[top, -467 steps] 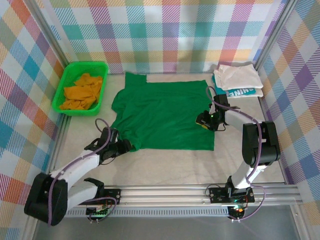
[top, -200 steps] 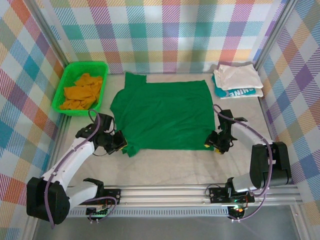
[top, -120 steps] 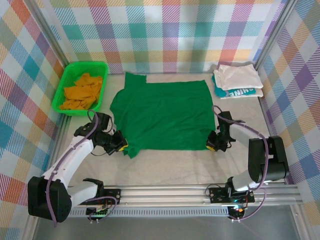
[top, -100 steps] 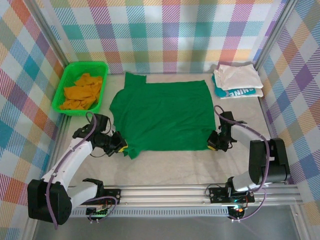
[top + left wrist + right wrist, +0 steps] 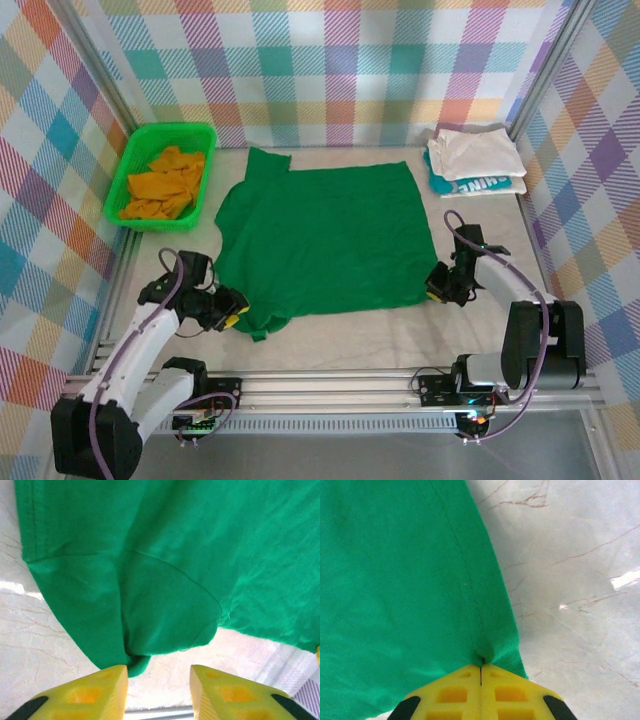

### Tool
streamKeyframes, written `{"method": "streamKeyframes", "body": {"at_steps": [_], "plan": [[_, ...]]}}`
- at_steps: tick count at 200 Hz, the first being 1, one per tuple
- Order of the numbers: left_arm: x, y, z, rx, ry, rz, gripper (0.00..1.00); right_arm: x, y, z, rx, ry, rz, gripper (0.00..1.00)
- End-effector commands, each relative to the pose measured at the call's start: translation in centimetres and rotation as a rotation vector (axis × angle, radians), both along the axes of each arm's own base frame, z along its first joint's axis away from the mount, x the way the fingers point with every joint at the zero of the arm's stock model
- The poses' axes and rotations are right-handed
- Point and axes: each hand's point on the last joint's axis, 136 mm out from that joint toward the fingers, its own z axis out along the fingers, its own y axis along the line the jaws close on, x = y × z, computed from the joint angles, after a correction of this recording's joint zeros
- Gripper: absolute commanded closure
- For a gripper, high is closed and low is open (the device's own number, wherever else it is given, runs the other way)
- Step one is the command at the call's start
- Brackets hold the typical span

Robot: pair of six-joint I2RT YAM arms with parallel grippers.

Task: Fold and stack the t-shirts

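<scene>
The dark green t-shirt (image 5: 325, 235) lies spread on the table's middle. My right gripper (image 5: 437, 291) is shut on its near right hem corner (image 5: 487, 650), the cloth bunched at the closed tips. My left gripper (image 5: 232, 314) stands open at the shirt's near left corner; the rumpled, folded-under corner (image 5: 135, 662) lies below the left finger (image 5: 95, 690) and bare table shows between the fingers. An orange shirt (image 5: 162, 184) lies crumpled in the basket. A folded white shirt (image 5: 474, 152) rests on the teal lettered one (image 5: 484, 185) at the back right.
The bright green plastic basket (image 5: 122, 190) sits at the back left. Checked walls close in the sides and back. An aluminium rail (image 5: 340, 385) runs along the near edge, just below the left gripper.
Both grippers have pulled the shirt's near edge toward the rail. The left gripper has let go of the left corner and now stands open; that corner has bunched up.
</scene>
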Motion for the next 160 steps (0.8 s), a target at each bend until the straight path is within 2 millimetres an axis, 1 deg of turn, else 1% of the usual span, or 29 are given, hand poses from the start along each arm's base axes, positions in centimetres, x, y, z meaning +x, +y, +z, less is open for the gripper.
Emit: {"method": "streamKeyframes", "body": {"at_steps": [1, 13, 24, 33, 41, 51, 61, 71, 82, 105, 128, 141, 160], "plan": [[0.3, -0.1, -0.3, 0.044, -0.069, -0.031, 0.65, 0.4, 0.7, -0.3, 0.049, 0.001, 0.015, 1.0], [0.2, -0.3, -0.7, 0.074, -0.061, -0.055, 0.64, 0.8, 0.8, -0.2, 0.051, -0.015, 0.019, 1.0], [0.3, -0.1, -1.7, 0.095, -0.036, -0.039, 0.62, 1.1, 0.9, -0.1, 0.057, -0.026, 0.019, 1.0], [1.0, 0.2, -2.3, 0.111, -0.043, -0.009, 0.65, 1.3, 1.0, 0.0, 0.061, -0.033, 0.02, 1.0], [2.2, 0.3, -2.2, 0.116, -0.084, 0.023, 0.68, 1.4, 1.0, 0.0, 0.066, -0.031, 0.023, 1.0], [3.9, 0.6, -1.6, 0.126, -0.154, 0.059, 0.69, 1.4, 1.0, -0.1, 0.062, -0.029, 0.021, 1.0], [5.2, 1.4, -1.2, 0.169, -0.195, 0.088, 0.67, 1.4, 1.0, -0.1, 0.06, -0.031, 0.024, 1.0], [6.4, 2.3, -1.2, 0.219, -0.213, 0.095, 0.67, 1.4, 1.0, 0.0, 0.06, -0.033, 0.025, 1.0], [7.5, 2.9, -1.9, 0.25, -0.191, 0.09, 0.73, 1.5, 1.0, 0.1, 0.062, -0.039, 0.025, 1.0], [10.9, 2.8, -3.1, 0.273, -0.184, 0.04, 0.83, 1.7, 1.0, 0.2, 0.063, -0.047, 0.027, 1.0], [14.2, 2.9, -4.8, 0.308, -0.169, 0.008, 0.86, 1.9, 1.2, 0.2, 0.072, -0.049, 0.027, 1.0], [15.6, 3.0, -6.0, 0.303, -0.127, -0.006, 0.91, 2.1, 1.2, 0.5, 0.074, -0.056, 0.025, 1.0], [17.8, 3.3, -7.7, 0.316, -0.081, -0.028, 0.92, 2.2, 1.0, 0.8, 0.063, -0.066, 0.021, 1.0]]}}
